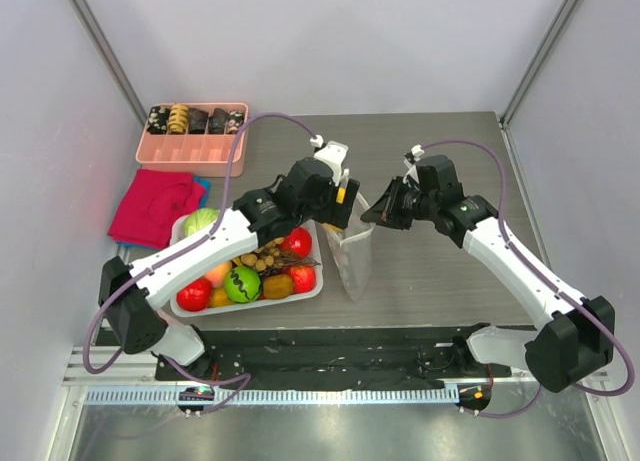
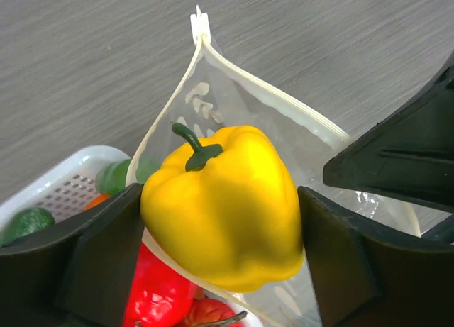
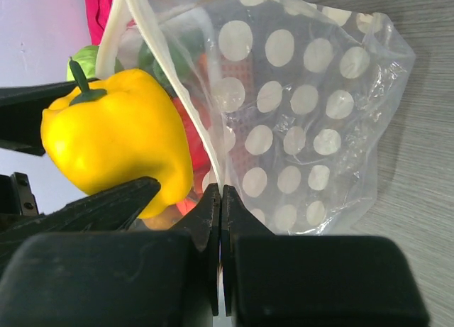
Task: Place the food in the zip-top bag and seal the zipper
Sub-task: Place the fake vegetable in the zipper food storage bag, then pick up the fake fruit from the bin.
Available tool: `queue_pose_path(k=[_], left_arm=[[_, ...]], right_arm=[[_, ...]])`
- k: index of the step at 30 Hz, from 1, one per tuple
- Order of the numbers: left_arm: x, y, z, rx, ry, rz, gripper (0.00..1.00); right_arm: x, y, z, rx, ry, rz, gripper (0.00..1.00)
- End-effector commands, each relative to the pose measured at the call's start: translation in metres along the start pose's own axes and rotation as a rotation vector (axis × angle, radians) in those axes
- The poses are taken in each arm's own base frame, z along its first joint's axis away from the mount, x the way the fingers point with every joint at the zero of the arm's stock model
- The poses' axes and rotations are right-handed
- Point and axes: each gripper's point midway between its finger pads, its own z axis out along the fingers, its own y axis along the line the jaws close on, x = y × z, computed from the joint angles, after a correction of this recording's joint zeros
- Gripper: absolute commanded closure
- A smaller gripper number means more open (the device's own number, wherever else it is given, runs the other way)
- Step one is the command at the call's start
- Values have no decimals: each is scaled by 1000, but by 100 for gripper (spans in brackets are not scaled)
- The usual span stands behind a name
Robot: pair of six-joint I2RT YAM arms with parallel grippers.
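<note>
My left gripper [image 1: 341,205] is opening around a yellow pepper [image 2: 223,203], stem up, right over the open mouth of the zip-top bag [image 1: 352,253]. The bag is clear with white dots [image 3: 305,128] and stands beside the white basket [image 1: 312,289]. Its zipper [image 2: 269,93] runs along the mouth edge to a white slider [image 2: 201,25]. My right gripper [image 3: 221,199] is shut on the bag's mouth edge and holds it up and open. More food lies in the basket: a pale cabbage [image 1: 200,221], a green striped fruit [image 1: 241,283] and red apples [image 1: 194,294].
A pink tray [image 1: 195,153] with dark and tan pieces stands at the back left. A red cloth [image 1: 155,206] lies left of the basket. Grey walls close in both sides of the table.
</note>
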Motion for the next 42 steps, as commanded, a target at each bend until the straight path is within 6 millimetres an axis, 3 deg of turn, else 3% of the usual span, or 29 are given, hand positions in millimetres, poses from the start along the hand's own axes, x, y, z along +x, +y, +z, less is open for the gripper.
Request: queue_pose_path(k=[1,3,6,7,9,10,13,14,17,19,21,26,32,36,38,42], left_arm=[[-44,-13,-22,80,-99,76,0],[-66,-16,-41,114,-165,127,0],[-88,1,-66,95,-263,134,0],[-88,-6,-74,169,-265,169,0],[-95,5,-90,198,-265,198,0],[-78,9,-93,232,-185,253,0],[-70,32,-111,305,-131,359,0],[-54,49,-117,345,-71,371,0],[-34,95,-131,362,-16,448,0],[-30,118,-136,374,7,550,0],[-8,132,-147,416,92,560,0],[27,150,-149,477,204,674,0],[67,167,-131,514,288,802,0],[69,169,-117,605,270,891,0],[78,163,-119,685,286,906,1],[92,171,-107,760,334,962,0]], right_arm=[[-8,13,-13,-54,-52,-69,99],[-9,12,-16,-47,-64,-93,99],[-10,7,-21,-29,-83,-147,99],[-9,7,-24,-31,-91,-170,99],[-9,3,-26,-15,-93,-184,99],[-8,3,-27,-12,-95,-193,99],[-9,2,-30,-5,-103,-223,99],[-9,1,-30,-5,-104,-237,99],[-9,-1,-30,3,-105,-250,99],[-8,-3,-29,9,-98,-249,99],[-6,-6,-29,15,-93,-254,99],[-5,-11,-25,30,-83,-257,99],[-4,-12,-23,32,-73,-260,99],[-4,-12,-20,33,-54,-259,99],[-5,-10,-20,32,-54,-265,99],[-4,-11,-20,31,-48,-264,99]])
